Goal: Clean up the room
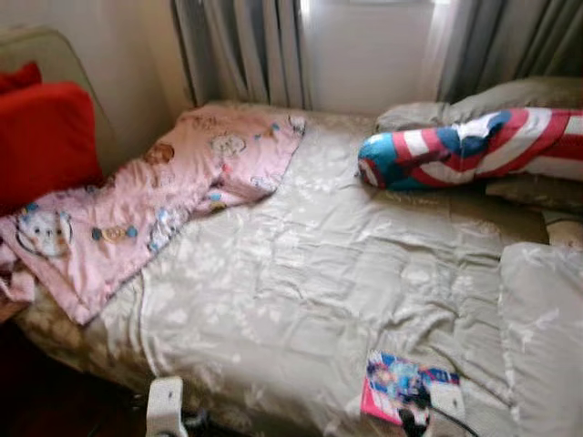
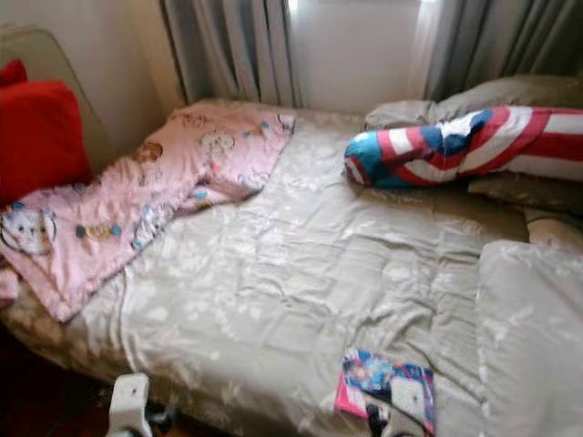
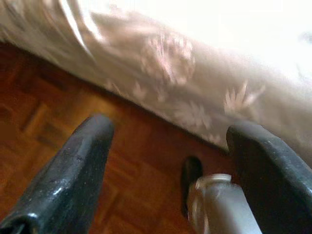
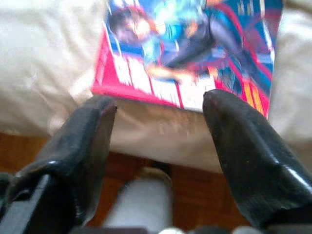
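A bed (image 1: 301, 273) with a beige flowered cover is seen from above. A bright pink and blue comic book (image 1: 407, 387) lies flat on the cover near the front edge of the bed, at about 5 o'clock in the head view.

The right claw (image 4: 161, 119) is held wide open just in front of that book. Its two black fingers (image 4: 246, 156) are spread well apart. Nothing is gripped between them. The tip of one finger sits over the near edge of the book, but it cannot be told if the book is touched. Below the fingers, the hanging side of the cover and a strip of brown wooden floor (image 4: 204, 195) are seen.

The left claw (image 3: 168, 151) is also held wide open, with nothing between its fingers. It is low beside the bed, at about 7 o'clock in the head view, pointed at the wooden floor and the hanging side of the cover.

A pink blanket (image 1: 146, 200) with cartoon animals is spread across the bed at about 10 o'clock. A red pillow (image 1: 41, 137) leans up just beside it at 9 o'clock. A long red, white and blue striped pillow (image 1: 474, 146) lies at about 2 o'clock, resting against grey pillows (image 1: 510, 96). Grey curtains (image 1: 241, 50) hang behind the bed at 12 o'clock.
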Controlling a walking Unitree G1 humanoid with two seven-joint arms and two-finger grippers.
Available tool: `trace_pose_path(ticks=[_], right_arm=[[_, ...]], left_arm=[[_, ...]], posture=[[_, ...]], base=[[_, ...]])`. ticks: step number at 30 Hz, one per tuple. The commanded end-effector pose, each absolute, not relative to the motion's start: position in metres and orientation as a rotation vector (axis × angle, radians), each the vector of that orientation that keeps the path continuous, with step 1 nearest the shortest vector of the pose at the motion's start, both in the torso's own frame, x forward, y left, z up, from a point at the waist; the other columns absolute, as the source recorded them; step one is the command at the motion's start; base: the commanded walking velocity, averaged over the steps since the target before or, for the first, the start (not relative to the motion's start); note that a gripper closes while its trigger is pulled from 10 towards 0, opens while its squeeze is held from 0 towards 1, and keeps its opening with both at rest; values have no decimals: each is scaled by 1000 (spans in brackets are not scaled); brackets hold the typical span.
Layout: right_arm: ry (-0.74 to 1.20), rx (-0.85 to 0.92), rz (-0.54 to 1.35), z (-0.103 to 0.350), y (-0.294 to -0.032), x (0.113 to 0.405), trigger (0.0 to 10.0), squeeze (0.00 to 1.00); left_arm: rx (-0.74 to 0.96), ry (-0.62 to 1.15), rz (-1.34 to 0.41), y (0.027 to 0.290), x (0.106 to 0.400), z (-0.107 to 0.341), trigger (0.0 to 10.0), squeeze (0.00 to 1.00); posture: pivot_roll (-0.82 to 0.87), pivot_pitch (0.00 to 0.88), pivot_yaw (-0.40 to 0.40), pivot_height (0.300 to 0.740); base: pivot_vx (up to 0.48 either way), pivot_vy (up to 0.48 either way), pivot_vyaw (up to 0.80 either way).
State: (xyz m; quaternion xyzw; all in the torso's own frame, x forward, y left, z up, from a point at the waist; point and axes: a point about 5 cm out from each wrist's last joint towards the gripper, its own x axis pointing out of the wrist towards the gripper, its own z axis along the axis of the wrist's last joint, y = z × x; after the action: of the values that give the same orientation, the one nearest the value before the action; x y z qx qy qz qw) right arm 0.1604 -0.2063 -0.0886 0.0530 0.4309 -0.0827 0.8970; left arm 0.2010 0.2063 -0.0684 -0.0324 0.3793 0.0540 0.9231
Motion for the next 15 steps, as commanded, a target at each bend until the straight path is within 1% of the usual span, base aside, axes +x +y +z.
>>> trace_pose_path(ticks=[1, 9, 15], right_arm=[[913, 116, -193, -91, -210, 153, 10000, 0], [922, 120, -201, -92, -216, 148, 10000, 0], [927, 121, -201, -93, -216, 146, 10000, 0]], left_arm=[[-65, 781, 105, 206, 200, -69, 10000, 0], [-62, 779, 103, 206, 200, -69, 10000, 0], [-59, 779, 104, 206, 200, -69, 10000, 0]], posture=[[-28, 0, 29, 740], [-26, 0, 31, 740], [-27, 0, 32, 740]], base=[[0, 375, 0], [0, 378, 0], [0, 377, 0]])
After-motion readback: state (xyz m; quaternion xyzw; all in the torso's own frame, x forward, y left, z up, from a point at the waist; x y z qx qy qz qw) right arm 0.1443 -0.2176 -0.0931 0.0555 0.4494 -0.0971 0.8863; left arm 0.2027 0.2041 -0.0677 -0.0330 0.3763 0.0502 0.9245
